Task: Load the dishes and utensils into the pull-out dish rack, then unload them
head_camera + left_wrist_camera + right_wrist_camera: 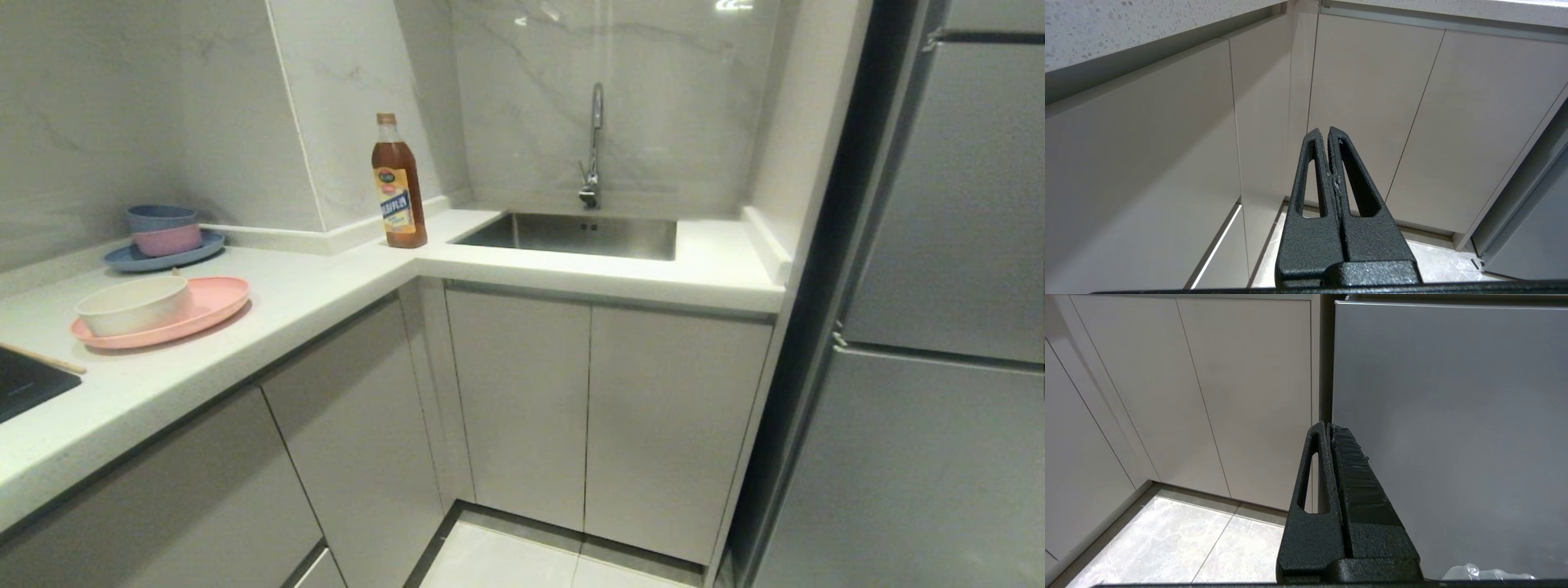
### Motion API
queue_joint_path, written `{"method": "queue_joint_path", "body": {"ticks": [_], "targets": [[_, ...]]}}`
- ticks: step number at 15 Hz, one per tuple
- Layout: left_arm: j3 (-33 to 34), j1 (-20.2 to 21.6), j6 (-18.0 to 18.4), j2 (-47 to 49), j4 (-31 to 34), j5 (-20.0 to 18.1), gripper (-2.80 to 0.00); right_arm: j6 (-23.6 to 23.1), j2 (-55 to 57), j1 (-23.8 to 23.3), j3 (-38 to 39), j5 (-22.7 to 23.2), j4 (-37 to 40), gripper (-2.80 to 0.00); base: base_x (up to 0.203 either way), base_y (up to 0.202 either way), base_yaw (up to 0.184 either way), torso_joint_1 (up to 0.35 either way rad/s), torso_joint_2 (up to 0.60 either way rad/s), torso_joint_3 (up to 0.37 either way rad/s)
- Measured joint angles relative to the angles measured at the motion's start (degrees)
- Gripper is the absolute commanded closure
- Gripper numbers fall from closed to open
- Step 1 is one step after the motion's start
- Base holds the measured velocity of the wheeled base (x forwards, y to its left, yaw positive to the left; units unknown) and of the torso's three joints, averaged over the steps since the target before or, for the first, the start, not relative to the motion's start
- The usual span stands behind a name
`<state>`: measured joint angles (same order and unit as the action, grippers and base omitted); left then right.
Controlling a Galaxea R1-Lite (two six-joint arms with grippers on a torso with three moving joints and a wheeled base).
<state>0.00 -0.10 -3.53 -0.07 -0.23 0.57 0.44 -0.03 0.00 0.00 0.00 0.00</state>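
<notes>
A flat round pink plastic plate [208, 306] carries a cream-white round bowl [133, 305] on the white speckled stone counter [310, 290]. Behind the plate, a blue plate [163, 255] holds blue and pink bowls [165, 229]. Right of the plate stands an amber bottle [398, 184] with a yellow label. Both grippers are textured black.

Soft overhead light, glare on marble backsplash [620, 82], slightly soft focus, wide-angle edge distortion

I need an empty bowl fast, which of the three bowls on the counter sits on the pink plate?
The cream-white bowl; it sits alone on the pink plate, while the other two are stacked on the blue plate.
</notes>
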Motion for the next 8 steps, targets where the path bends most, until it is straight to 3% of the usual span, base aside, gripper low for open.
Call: {"method": "queue_joint_path", "body": {"ticks": [8], "targets": [[0.00, 0.00, -0.04, 0.00, 0.01, 0.02, 0.00, 0.00, -0.01, 0.00, 0.00, 0.00, 0.00, 0.00, 0.000, 0.000, 0.000, 0.000, 0.00, 0.000]]}}
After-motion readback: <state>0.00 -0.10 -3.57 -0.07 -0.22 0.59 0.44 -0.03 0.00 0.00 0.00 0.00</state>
